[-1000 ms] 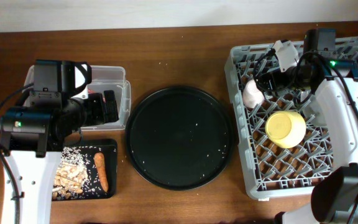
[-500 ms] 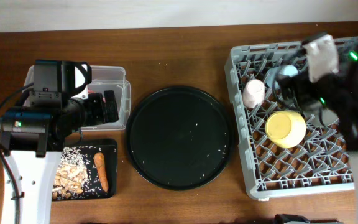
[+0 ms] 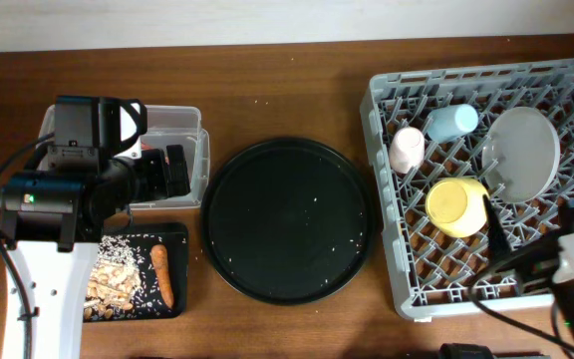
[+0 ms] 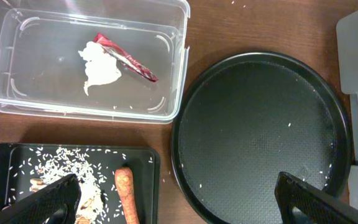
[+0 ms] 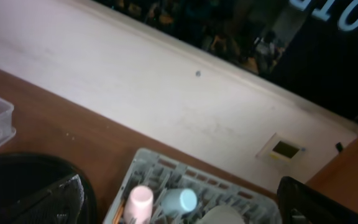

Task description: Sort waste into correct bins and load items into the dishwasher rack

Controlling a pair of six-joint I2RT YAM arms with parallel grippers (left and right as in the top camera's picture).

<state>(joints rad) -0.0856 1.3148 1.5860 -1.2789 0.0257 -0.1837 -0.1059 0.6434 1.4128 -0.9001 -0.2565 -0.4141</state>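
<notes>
The dishwasher rack, at 3 o'clock from the round tray, holds the pink cup, blue cup, yellow bowl and plate. Only the left wrist view shows the tissue and red wrapper in the clear tub. At 6 o'clock from the tub, the small black tray holds the carrot and rice scraps. The left gripper and right gripper are wide apart and hold nothing.

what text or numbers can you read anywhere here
"10-": white characters on the dark pane behind the table in the right wrist view, cut off by the top edge, so only partly readable.
Red wrapper: any print is too small to read.
Nothing else legible in any view.
</notes>
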